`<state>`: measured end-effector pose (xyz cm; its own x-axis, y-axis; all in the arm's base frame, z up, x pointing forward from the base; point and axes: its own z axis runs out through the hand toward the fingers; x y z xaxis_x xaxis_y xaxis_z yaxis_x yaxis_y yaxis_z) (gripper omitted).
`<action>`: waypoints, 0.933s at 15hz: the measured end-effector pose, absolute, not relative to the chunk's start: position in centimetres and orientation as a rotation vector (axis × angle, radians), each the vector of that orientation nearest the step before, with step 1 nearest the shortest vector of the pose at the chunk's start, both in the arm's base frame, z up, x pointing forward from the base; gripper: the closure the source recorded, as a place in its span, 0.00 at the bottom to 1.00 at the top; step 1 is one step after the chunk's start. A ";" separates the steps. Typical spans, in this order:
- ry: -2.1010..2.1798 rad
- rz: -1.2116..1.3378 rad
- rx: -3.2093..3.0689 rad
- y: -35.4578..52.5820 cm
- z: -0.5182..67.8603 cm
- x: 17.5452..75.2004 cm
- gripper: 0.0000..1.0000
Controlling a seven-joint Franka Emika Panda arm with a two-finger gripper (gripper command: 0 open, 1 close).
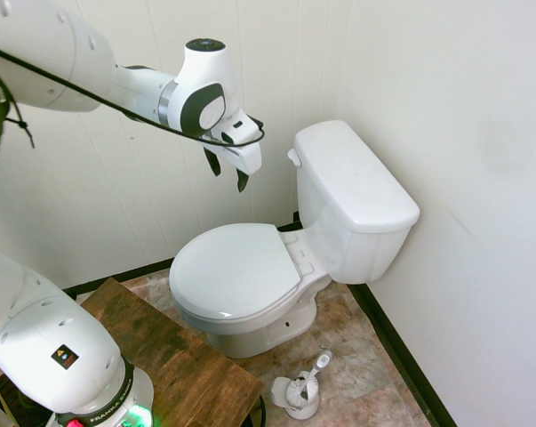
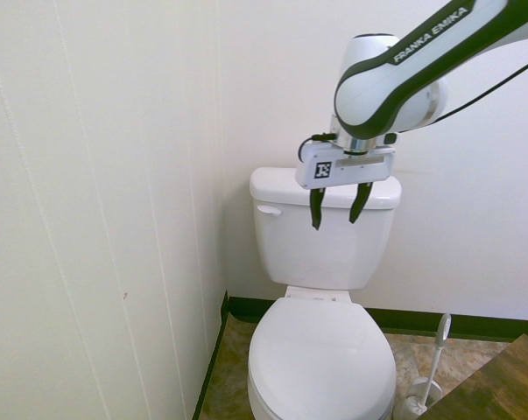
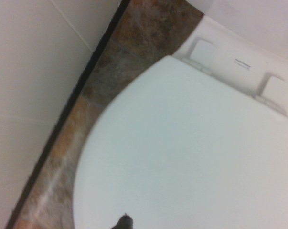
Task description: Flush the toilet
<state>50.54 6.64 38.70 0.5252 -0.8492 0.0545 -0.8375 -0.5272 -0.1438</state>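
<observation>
The toilet stands in the far right corner, its lid down and its tank against the back wall. The flush lever sits high on the tank's front, on the side nearest the panelled wall — small, stiff and glossy, so likely slick. It probably wants a downward press on its free end, not a grip. The gripper hangs above the seat, in front of the tank, fingers spread and empty, apart from the lever. The wrist view shows the lid, floor, panelled wall and part of the toilet's back; the lever is out of its frame. A toilet brush stands on the floor nearby.
</observation>
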 end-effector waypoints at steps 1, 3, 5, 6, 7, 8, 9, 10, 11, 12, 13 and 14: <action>1.521 -0.207 -2.609 7.4 38.2 52.6 0.00; 1.607 -0.266 -2.531 8.1 37.7 57.0 0.00; 1.676 -0.321 -2.474 7.7 37.7 60.4 1.00; 1.700 -0.337 -2.453 7.6 37.7 61.6 1.00; 1.722 -0.347 -2.433 7.5 37.5 62.7 1.00; 1.743 -0.355 -2.412 7.6 37.4 63.5 1.00; 1.766 -0.366 -2.388 7.6 37.3 64.3 1.00; 1.784 -0.377 -2.368 7.7 37.2 65.1 1.00; 1.799 -0.398 -2.347 7.7 37.1 65.9 1.00; 1.814 -0.423 -2.325 7.7 36.8 66.6 1.00; 1.829 -0.438 -2.308 7.5 36.4 67.3 1.00; 1.841 -0.453 -2.291 7.2 36.0 68.0 1.00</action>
